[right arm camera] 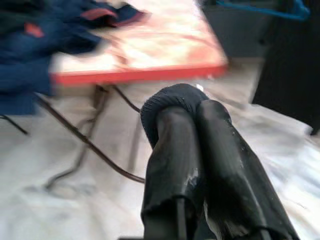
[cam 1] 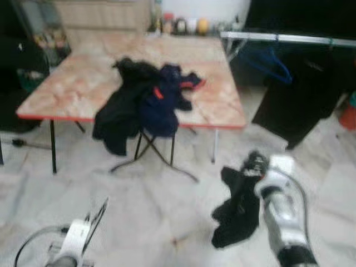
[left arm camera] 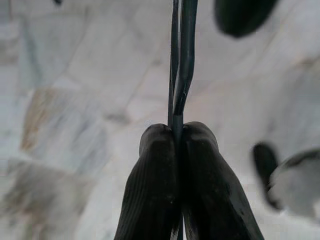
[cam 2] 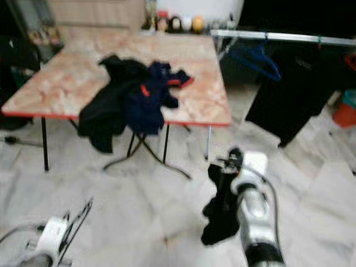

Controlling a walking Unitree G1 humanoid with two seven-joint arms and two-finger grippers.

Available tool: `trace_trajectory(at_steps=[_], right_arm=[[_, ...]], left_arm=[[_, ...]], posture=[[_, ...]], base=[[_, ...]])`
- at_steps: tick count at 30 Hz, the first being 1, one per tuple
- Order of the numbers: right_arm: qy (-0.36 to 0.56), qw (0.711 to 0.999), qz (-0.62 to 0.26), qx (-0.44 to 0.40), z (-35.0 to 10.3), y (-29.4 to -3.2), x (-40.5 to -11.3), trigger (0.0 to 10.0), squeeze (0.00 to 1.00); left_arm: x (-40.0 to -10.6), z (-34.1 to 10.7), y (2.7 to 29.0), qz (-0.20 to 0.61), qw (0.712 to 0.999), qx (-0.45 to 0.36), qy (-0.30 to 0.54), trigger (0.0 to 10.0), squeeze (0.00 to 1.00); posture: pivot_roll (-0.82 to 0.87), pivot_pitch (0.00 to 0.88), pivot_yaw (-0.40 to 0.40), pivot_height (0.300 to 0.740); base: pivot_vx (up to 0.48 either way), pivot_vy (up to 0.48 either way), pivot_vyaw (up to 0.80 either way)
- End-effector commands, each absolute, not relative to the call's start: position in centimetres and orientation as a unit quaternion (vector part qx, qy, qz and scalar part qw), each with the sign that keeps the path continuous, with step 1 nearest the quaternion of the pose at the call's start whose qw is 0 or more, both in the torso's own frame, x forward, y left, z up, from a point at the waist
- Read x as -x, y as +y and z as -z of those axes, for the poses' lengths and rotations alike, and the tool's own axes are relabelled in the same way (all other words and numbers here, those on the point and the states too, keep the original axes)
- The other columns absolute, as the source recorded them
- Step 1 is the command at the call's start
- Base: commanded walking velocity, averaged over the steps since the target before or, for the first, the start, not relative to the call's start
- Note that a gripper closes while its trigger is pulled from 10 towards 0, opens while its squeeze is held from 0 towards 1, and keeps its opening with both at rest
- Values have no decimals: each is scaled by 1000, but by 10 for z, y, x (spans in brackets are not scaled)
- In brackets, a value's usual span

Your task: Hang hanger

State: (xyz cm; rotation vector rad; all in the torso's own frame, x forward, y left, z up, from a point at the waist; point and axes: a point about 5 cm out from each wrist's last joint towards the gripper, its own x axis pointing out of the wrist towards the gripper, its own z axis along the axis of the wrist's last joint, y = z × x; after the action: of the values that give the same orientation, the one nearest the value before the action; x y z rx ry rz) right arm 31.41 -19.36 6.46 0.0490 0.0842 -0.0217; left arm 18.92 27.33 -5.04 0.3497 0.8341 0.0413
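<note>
My left gripper [left arm camera: 177, 131] is shut on a thin dark wire hanger [left arm camera: 181, 60], held low over the floor at the lower left [cam 1: 95, 218]. My right gripper [cam 1: 253, 165] is shut on a black garment [cam 1: 236, 208] that dangles below it over the floor; a fold of the cloth [right arm camera: 170, 97] wraps over the closed fingers. A metal clothes rail [cam 1: 289, 38] runs across the upper right, beyond the right gripper. On it hang a blue hanger [cam 1: 270, 61] and a black garment [cam 1: 300, 100].
A marble-patterned folding table [cam 1: 72, 83] with a red edge stands ahead, with a heap of dark clothes [cam 1: 144, 100] spilling over its front. Bottles and jars [cam 1: 183, 25] line its far side. An orange bucket [cam 1: 349, 114] sits at the far right. The floor is pale tile.
</note>
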Motion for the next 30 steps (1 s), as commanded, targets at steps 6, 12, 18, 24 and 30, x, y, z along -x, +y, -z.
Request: trace_trajectory(at_steps=[6, 12, 18, 24, 30], right_arm=[[18, 1000, 19, -14, -75, -202, -317, 10000, 0], [16, 1000, 17, -13, -75, -201, -317, 10000, 0], [14, 1000, 15, -13, -76, -200, -317, 10000, 0], [7, 1000, 13, -10, -80, -200, -319, 10000, 0], [-4, 1000, 7, -2, -84, -199, -322, 10000, 0]], left_arm=[[-189, 54, 269, -13, 898, -170, 406, 10000, 0], [-190, 54, 268, -14, 899, -170, 403, 10000, 0], [-189, 56, 268, -13, 899, -171, 402, 10000, 0], [-189, 57, 265, -12, 900, -174, 400, 10000, 0], [-188, 57, 263, -12, 907, -155, 393, 10000, 0]], posture=[[36, 0, 6, 719], [37, 0, 5, 719], [37, 0, 4, 719], [38, 0, 1, 719], [43, 0, -2, 719]], base=[[0, 381, 0], [0, 381, 0], [0, 382, 0], [0, 46, 0], [0, 0, 0]])
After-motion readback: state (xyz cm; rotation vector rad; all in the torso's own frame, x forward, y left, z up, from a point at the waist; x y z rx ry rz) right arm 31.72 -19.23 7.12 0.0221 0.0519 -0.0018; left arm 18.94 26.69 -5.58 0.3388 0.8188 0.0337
